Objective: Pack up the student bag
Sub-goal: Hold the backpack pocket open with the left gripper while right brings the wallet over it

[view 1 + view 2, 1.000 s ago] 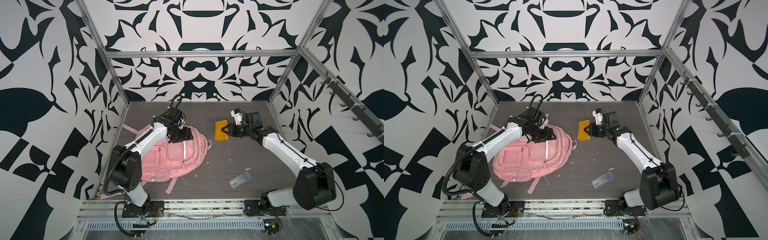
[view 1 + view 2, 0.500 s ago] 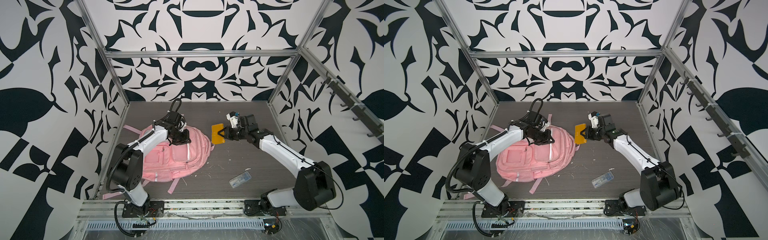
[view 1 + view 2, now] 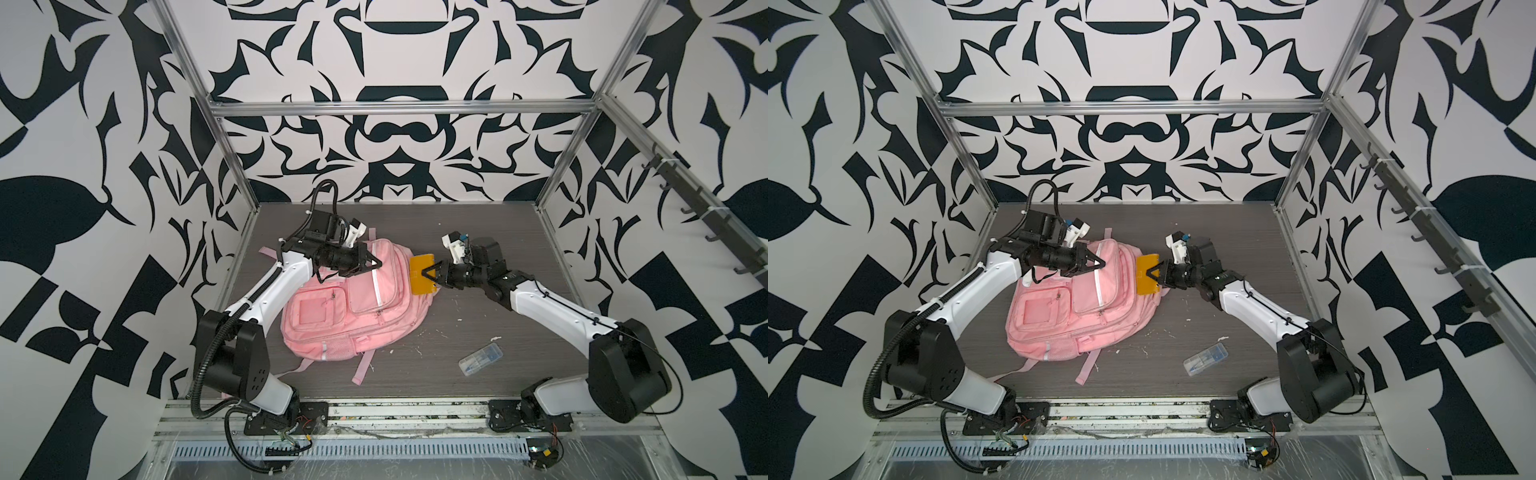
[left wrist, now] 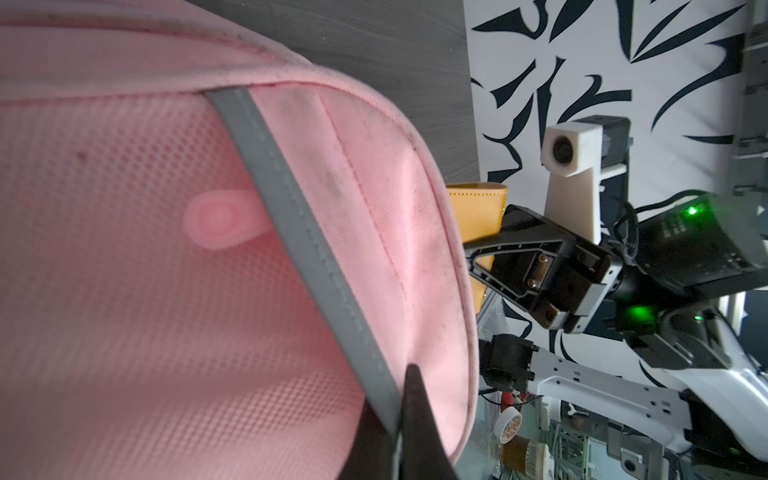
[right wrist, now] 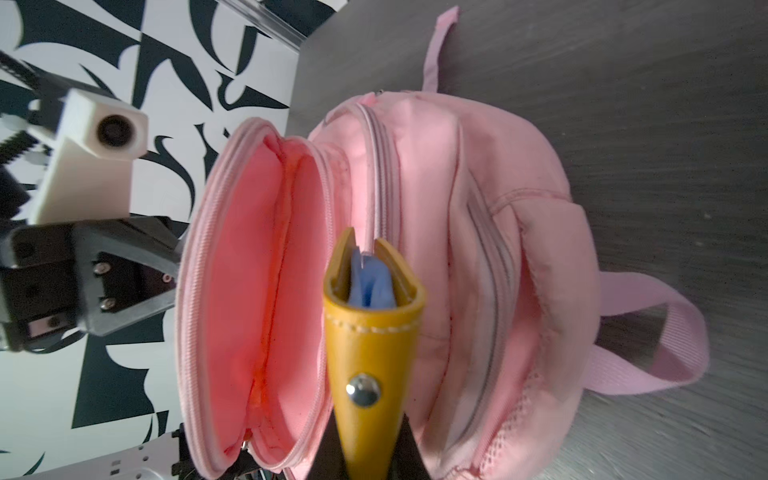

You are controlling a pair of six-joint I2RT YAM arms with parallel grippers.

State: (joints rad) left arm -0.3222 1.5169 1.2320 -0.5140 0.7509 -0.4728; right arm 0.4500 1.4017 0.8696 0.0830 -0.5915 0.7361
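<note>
Pinching the grey strip [image 4: 291,232] of the student bag [image 3: 353,316] with the left gripper [image 3: 376,263]; clamping a yellow wallet [image 3: 416,268] in the right gripper [image 3: 426,274], at the bag's right edge.

Both top views are looking steeply down from high above the near edge, sharing the whole worktop [image 3: 415,224]. The left wrist view is facing right, very close along the student bag [image 4: 166,270]; the right wrist view is facing left into its open mouth.
</note>
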